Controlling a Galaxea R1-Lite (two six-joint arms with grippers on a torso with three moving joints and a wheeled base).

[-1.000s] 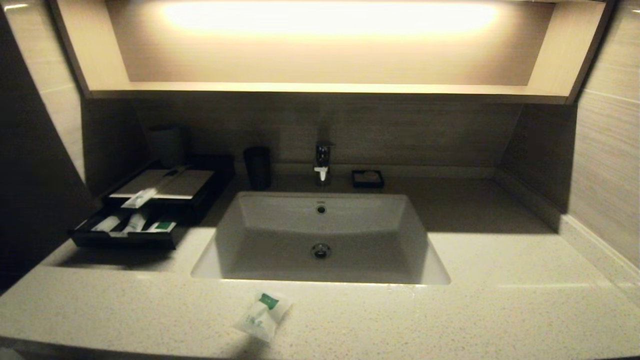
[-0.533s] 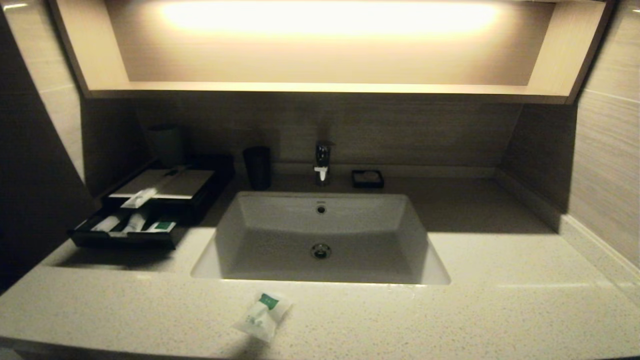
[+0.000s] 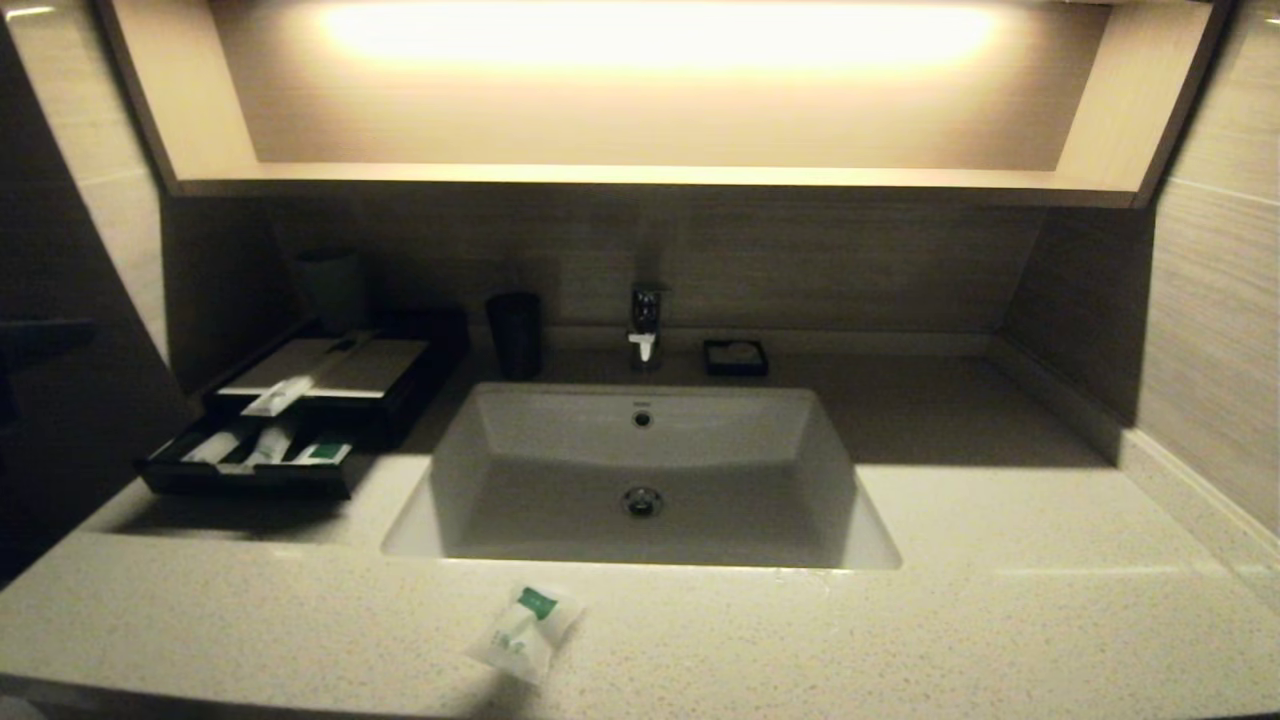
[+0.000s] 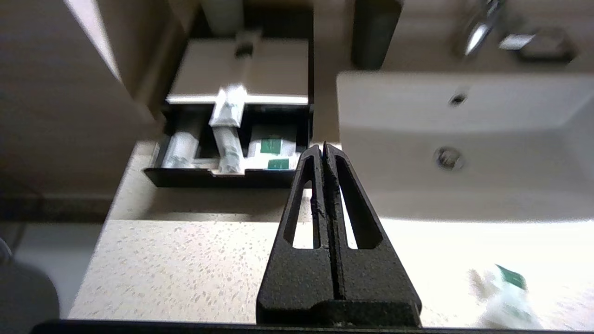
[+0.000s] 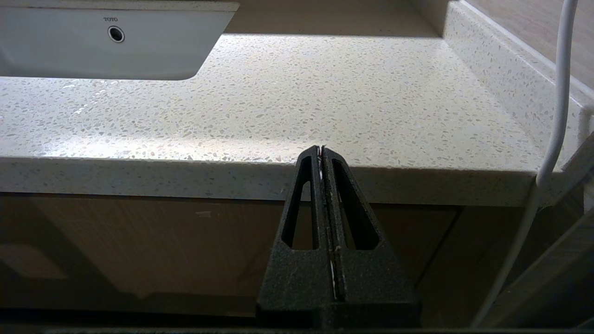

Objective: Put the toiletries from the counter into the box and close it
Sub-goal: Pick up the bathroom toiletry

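A squarish white pouch with a green label (image 3: 525, 630) lies on the beige counter (image 3: 900, 620) in front of the sink; it also shows in the left wrist view (image 4: 503, 292). The black box (image 3: 325, 368) stands at the far left with its front tray (image 3: 250, 475) pulled out. Several packets (image 4: 227, 148) lie in the tray. A long slim packet (image 4: 227, 106) lies across the front edge of the pale top panel (image 4: 274, 69). My left gripper (image 4: 323, 147) is shut and empty, above the counter at the far left of the head view. My right gripper (image 5: 322, 149) is shut, parked a little above the counter's front edge.
The white sink (image 3: 640, 470) with its tap (image 3: 645, 320) fills the middle. A dark cup (image 3: 515, 335) stands beside the box and a small black soap dish (image 3: 735, 357) beside the tap. A white cable (image 5: 557, 116) hangs by the right arm.
A faint dark shape has come in at the far left edge of the head view. The pouch, the packets and the box have not moved.
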